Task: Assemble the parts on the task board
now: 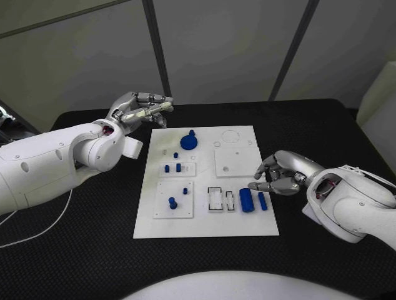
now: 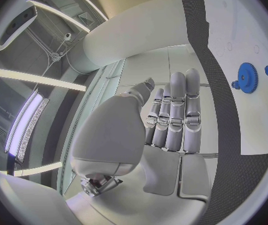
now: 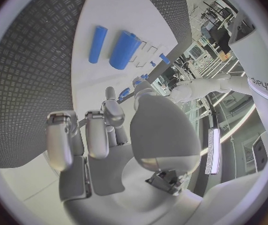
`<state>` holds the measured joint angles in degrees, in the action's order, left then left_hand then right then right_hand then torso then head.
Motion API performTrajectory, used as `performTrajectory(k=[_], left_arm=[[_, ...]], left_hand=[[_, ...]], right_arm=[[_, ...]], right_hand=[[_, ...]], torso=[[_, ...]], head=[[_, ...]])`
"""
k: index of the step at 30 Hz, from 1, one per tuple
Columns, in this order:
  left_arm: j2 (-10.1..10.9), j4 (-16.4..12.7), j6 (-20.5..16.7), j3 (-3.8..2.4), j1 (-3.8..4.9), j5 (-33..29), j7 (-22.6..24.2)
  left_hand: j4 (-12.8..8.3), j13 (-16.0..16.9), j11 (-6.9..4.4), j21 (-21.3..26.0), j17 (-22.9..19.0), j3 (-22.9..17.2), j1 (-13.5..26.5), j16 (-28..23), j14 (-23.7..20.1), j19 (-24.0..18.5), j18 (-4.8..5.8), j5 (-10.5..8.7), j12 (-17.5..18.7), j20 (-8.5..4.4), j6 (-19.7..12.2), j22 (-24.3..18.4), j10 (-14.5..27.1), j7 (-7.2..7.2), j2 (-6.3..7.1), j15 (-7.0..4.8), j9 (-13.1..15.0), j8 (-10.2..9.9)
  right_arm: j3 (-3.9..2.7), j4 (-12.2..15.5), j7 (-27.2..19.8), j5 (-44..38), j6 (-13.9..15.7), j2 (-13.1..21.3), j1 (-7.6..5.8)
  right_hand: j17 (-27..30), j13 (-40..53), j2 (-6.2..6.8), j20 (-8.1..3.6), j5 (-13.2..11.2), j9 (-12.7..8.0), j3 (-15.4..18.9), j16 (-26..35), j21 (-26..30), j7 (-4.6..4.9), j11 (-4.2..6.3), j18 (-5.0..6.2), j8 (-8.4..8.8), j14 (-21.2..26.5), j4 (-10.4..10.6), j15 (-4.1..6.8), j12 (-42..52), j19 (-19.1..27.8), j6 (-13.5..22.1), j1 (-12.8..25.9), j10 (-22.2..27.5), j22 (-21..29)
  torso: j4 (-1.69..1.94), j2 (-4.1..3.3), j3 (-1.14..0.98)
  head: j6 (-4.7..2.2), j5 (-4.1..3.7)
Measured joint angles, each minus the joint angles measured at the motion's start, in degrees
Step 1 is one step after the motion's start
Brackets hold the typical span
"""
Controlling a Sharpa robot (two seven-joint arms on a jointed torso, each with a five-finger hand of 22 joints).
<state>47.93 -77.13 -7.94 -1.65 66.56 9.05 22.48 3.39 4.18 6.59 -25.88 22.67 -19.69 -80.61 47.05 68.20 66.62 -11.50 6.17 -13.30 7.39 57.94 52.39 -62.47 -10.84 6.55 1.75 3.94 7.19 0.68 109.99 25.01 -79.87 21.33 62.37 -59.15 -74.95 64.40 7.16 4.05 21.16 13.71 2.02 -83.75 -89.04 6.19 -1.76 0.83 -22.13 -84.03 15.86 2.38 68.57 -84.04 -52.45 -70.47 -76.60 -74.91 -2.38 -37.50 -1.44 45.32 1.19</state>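
- Beside the task board (image 1: 207, 222), just off its right edge near the lower corner, the right hand (image 1: 283, 174) hovers with fingers curled inward and nothing in them; both the head and right wrist views show it carrying no part.
- Off the board's upper left corner, the left hand (image 1: 141, 109) is raised, its fingers straight and close together; it holds nothing either.
- On the board's lower right area lie the thick blue cylinder (image 1: 246, 200) and, just beside it toward the board's edge, the thin blue rod (image 1: 262, 200). These two sit so close that fingers reaching for one could nudge or roll the other off the board.
- Near the board's top, the blue gear (image 1: 189, 140) stands on its spot, and small blue pegs (image 1: 173, 167) stand in the left column. A sweeping forearm from either side could knock these over.
- Round parts are likely to roll if released at an angle.
- The board looks unclamped on the black table (image 1: 72, 250), so a sideways push during insertion may shift it and spoil alignment.
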Motion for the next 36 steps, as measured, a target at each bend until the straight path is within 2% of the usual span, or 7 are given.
performTrajectory(k=[2,8,12,23,36], left_arm=[[0.0,0.0,0.0,0.00,0.00,0.0,0.0],[0.0,-0.1,0.0,0.01,0.00,0.0,0.0],[0.2,-0.2,0.0,0.02,-0.01,0.0,0.0],[0.3,-0.2,-0.1,0.03,-0.01,0.0,0.0],[0.4,-0.3,-0.1,0.03,-0.01,0.0,0.0]], left_hand=[[0.0,0.0,0.00,0.0,0.0,0.0,0.0,0.0,0.0,0.0,0.00,0.00,0.0,0.00,0.0,0.0,0.0,0.00,0.00,0.00,0.0,0.0],[0.0,0.0,0.00,0.0,0.0,0.0,0.0,0.0,0.0,0.0,0.00,0.00,0.0,0.00,0.0,0.0,0.0,0.00,0.00,0.00,0.0,0.0],[0.0,0.0,0.00,0.0,0.0,0.0,0.0,0.0,0.0,0.0,0.00,0.00,0.0,0.00,0.0,0.0,0.0,0.00,0.00,0.00,0.0,0.0],[0.0,0.0,0.00,0.0,0.0,0.0,0.0,0.0,0.0,0.0,0.00,0.00,0.0,0.00,0.0,0.0,0.0,0.00,0.00,0.00,0.0,0.0],[0.0,0.0,0.00,0.0,-0.1,0.0,0.0,0.0,0.0,0.0,0.00,0.00,0.0,0.00,0.0,-0.1,0.0,0.00,0.00,0.00,0.0,0.0]], right_arm=[[0.05,0.2,1.5,-0.1,-0.5,-0.1,0.28],[0.13,0.7,5.1,-0.6,-1.7,-1.0,1.61],[0.17,0.9,6.7,-1.2,-2.2,-1.5,2.35],[0.15,0.8,8.7,-3.4,-2.9,-2.8,3.24],[-0.08,-0.7,9.4,-5.4,-3.8,-5.2,4.05]], right_hand=[[0.0,1.3,0.19,0.00,0.5,0.4,1.4,-0.2,0.0,0.12,0.01,0.00,-0.64,0.0,0.6,0.00,0.9,0.0,0.3,0.4,-0.4,0.0],[0.0,4.1,-0.53,0.00,0.5,1.2,3.8,-0.8,-0.4,0.01,0.01,0.01,-1.82,0.0,0.9,0.00,2.6,0.0,0.9,1.4,-1.2,0.0],[0.0,5.2,-0.67,0.01,0.5,1.5,4.3,-0.8,-0.5,-0.05,0.06,0.01,-2.26,0.0,0.9,0.00,3.4,0.0,0.9,1.7,-1.9,0.0],[0.0,7.0,-0.70,0.01,0.7,2.1,5.0,-1.1,-0.8,-0.05,0.34,0.02,-3.44,0.0,0.9,-0.01,4.8,0.0,0.9,1.7,-2.5,0.0],[0.0,8.7,-2.70,0.01,1.7,3.1,5.3,-1.6,-0.8,-0.61,0.74,0.02,-4.80,0.0,0.6,-0.01,5.8,0.0,0.3,0.3,-3.4,0.0]], torso=[[-0.04,0.02,0.01],[0.07,0.03,0.02],[0.11,0.03,0.05],[0.11,-0.03,0.08],[0.09,-0.05,0.11]], head=[[0.01,-0.09],[0.00,-0.42],[-0.01,-0.43],[0.27,-0.06],[0.42,-0.12]])
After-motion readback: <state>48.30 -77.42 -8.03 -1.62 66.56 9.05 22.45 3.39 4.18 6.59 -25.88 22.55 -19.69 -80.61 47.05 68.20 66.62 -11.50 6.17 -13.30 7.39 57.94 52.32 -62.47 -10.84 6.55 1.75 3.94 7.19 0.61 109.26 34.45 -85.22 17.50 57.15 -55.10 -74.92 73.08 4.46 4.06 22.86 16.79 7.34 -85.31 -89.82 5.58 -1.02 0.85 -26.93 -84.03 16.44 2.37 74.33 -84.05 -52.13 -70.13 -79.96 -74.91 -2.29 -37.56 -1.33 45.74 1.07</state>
